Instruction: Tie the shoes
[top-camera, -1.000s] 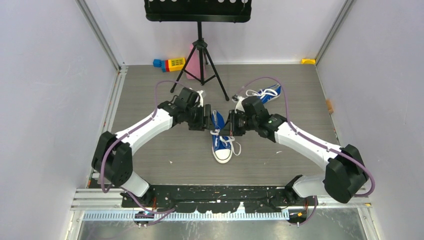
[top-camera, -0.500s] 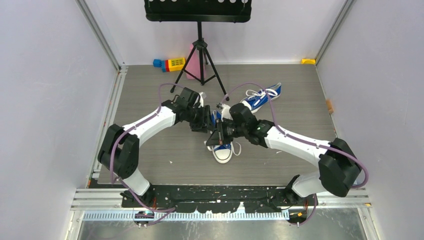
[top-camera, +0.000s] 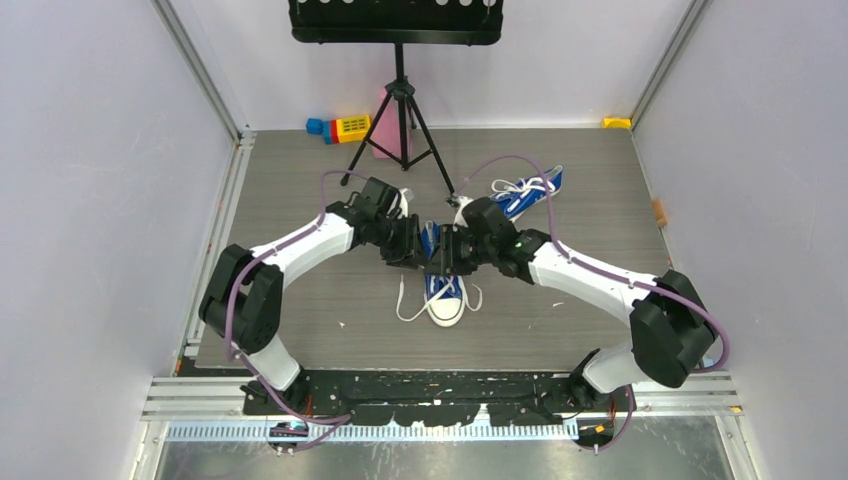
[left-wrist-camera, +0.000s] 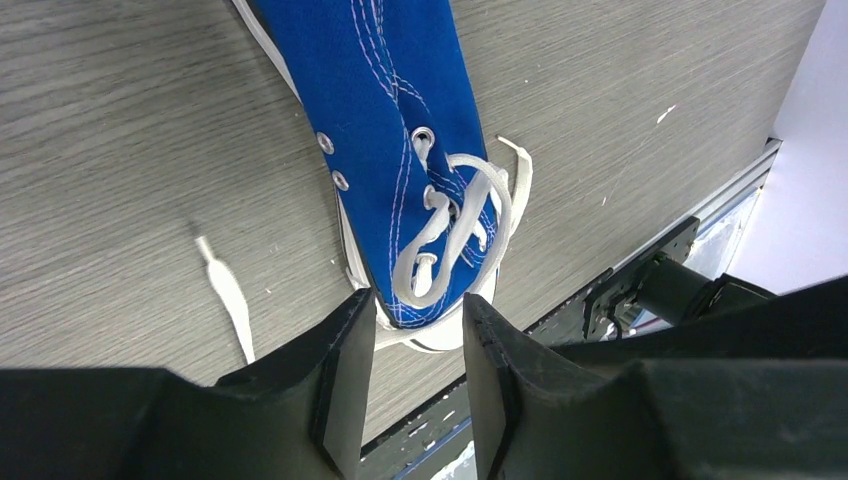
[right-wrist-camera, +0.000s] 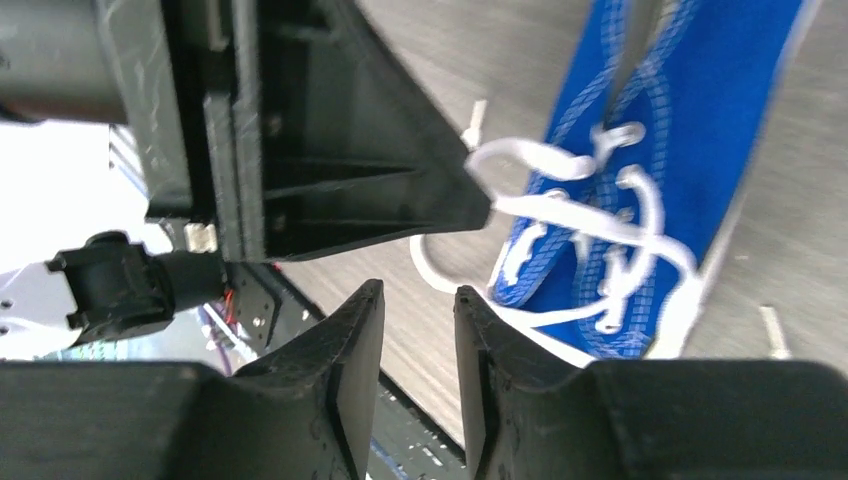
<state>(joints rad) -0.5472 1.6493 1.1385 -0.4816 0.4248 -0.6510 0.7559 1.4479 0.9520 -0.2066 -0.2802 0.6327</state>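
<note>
The right gripper (top-camera: 452, 252) is back up over the near shoe (top-camera: 445, 290) in the middle of the overhead view, nose to nose with the left gripper (top-camera: 413, 246). Half a second ago it was reaching down across the shoe toward the picture's left. A second ago the two claws stood apart, one on each side.

Look what it leaves behind. A white lace (top-camera: 400, 300) now trails on the table (top-camera: 300, 300) left of the toe cap (top-camera: 445, 314), where earlier there was none. The other strand (top-camera: 476, 297) stays on the right.

By my read, a lace has been carried across and let go: a first crossing perhaps, but no knot yet.

In the wrist views both claws show a narrow gap with nothing pinched in either. From the left wrist, the lace tip (left-wrist-camera: 226, 288) lies loose at lower left, and slack loops (left-wrist-camera: 452, 225) sit over the shoe's front. The second shoe (top-camera: 524, 194) waits at upper right, close by the right claw.
</note>
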